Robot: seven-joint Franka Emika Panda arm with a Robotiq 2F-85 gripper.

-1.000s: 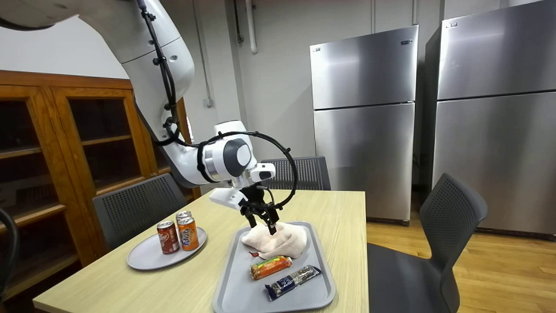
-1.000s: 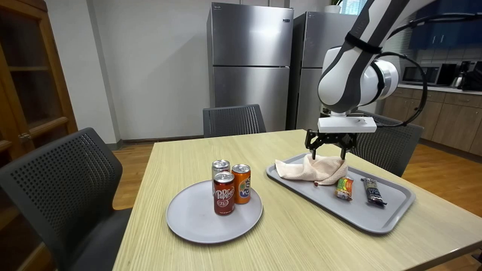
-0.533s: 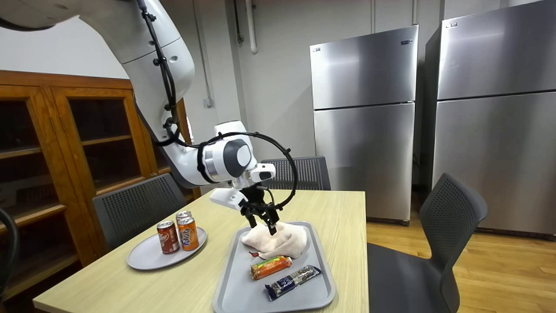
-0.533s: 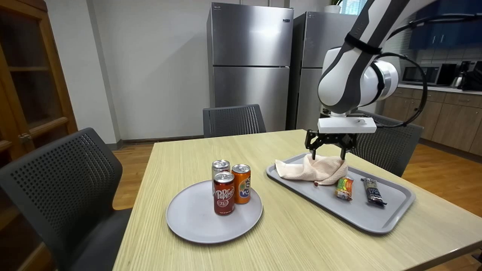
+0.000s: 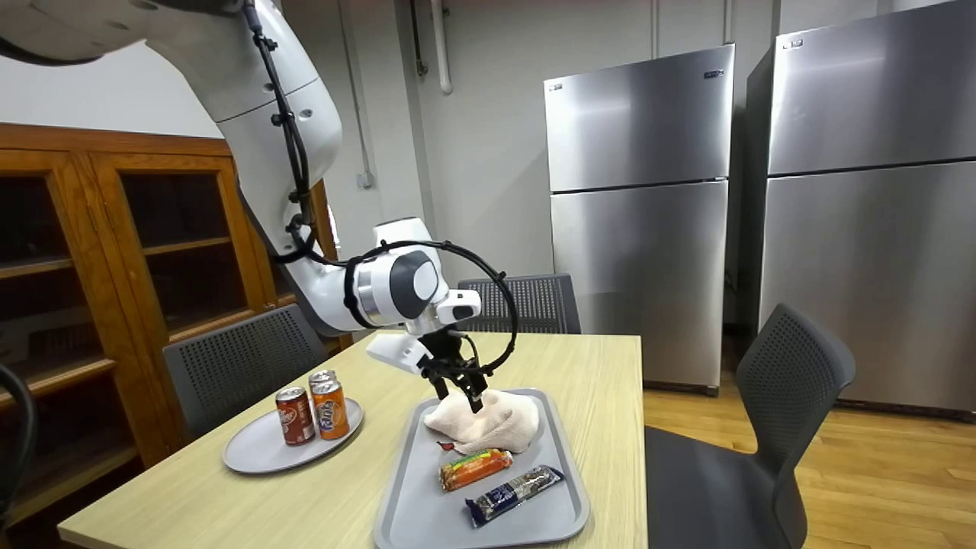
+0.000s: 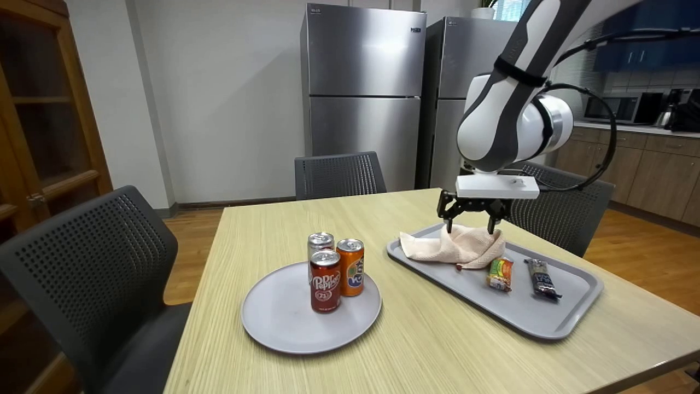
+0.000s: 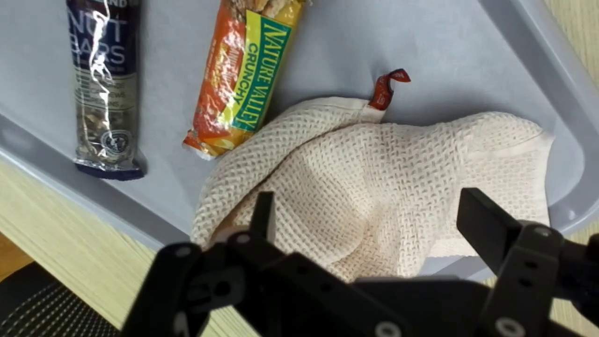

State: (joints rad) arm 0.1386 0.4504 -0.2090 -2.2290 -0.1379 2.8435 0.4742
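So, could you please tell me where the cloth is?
In an exterior view, the cloth lies on the left half of the tray, beneath the open gripper, beside the Nature Valley bar.

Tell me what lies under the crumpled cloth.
The gray tray lies beneath the cloth, its surface showing around the edges. Whether anything else is under there cannot be told; the fabric covers it.

The claw is black, the waffle-patterned cloth cream, the tray grey, the table streaked pale yellow.
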